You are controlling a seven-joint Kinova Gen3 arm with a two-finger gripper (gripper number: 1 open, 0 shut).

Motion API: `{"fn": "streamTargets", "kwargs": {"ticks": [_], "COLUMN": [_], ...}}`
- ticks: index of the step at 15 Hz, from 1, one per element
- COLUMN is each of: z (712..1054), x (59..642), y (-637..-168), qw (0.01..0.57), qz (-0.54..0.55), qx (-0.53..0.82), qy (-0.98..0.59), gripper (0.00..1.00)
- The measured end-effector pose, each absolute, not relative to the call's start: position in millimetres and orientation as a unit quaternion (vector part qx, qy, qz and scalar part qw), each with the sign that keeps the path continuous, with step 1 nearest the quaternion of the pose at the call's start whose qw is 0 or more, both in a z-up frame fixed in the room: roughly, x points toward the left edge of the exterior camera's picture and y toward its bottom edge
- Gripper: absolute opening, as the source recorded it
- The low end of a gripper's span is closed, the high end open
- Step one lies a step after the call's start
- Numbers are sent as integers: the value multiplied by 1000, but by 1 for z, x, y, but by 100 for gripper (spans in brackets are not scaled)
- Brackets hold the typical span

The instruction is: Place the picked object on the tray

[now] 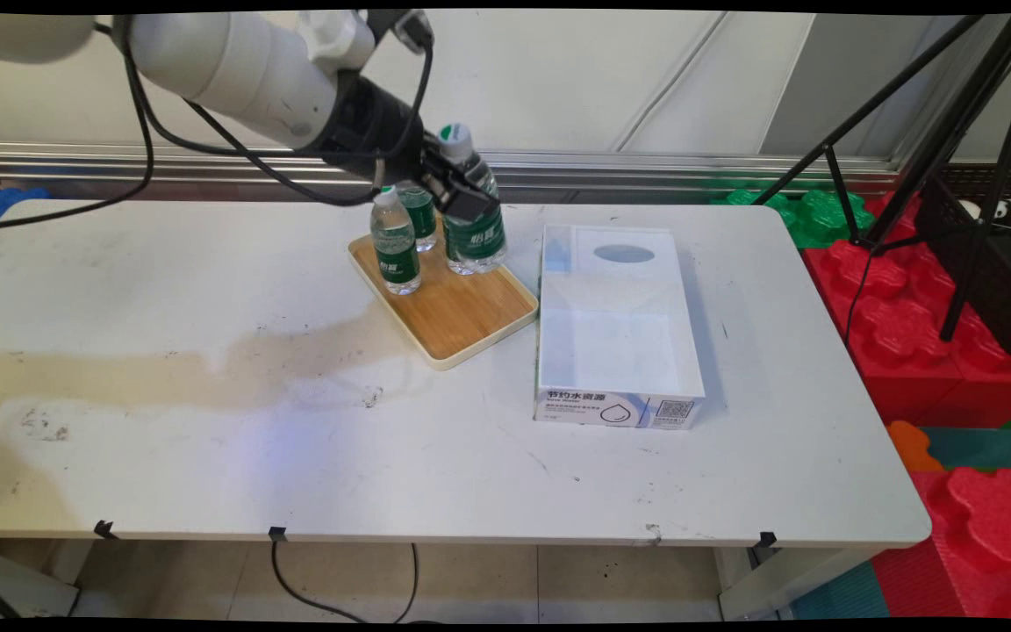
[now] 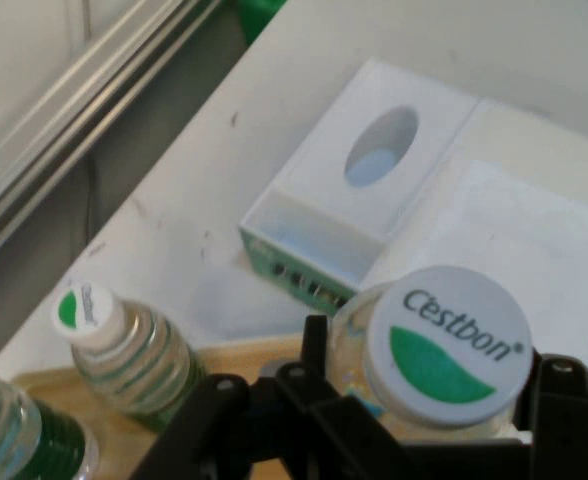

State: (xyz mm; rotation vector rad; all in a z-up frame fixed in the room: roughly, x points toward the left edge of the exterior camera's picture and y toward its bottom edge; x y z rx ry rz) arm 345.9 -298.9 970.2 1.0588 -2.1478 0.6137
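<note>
A wooden tray (image 1: 470,312) on the white table carries three green-labelled water bottles. My gripper (image 1: 470,206) reaches in from the upper left and is shut on the tallest bottle (image 1: 473,233) at the tray's far right corner, gripping it at mid-height; it leans slightly. In the hand view this bottle's white and green cap (image 2: 446,345) sits between my gripper (image 2: 434,400) fingers. A smaller bottle (image 1: 396,241) stands at the tray's left edge, and another (image 1: 420,219) behind it is partly hidden by the gripper. The hand view shows two bottles to the left.
A white carton (image 1: 620,333) with an oval hole in its top lies just right of the tray, also seen as the carton (image 2: 374,190) past the held bottle. Red and green foam blocks (image 1: 935,351) and a black tripod (image 1: 971,132) stand right of the table.
</note>
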Motion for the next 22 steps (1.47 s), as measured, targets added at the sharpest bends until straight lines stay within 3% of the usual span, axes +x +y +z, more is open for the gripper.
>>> {"fn": "streamTargets", "kwargs": {"ticks": [12,20,21,22], "z": [881,849,848,847], "x": [354,355,355,357], "y": [-346,-362,-364,-364], "qw": [278,276,276,276], "qz": [214,208,209,209], "qx": [413,404,402,401], "qy": [-840,-847,-848,-848], "gripper": [0,0,100,100]}}
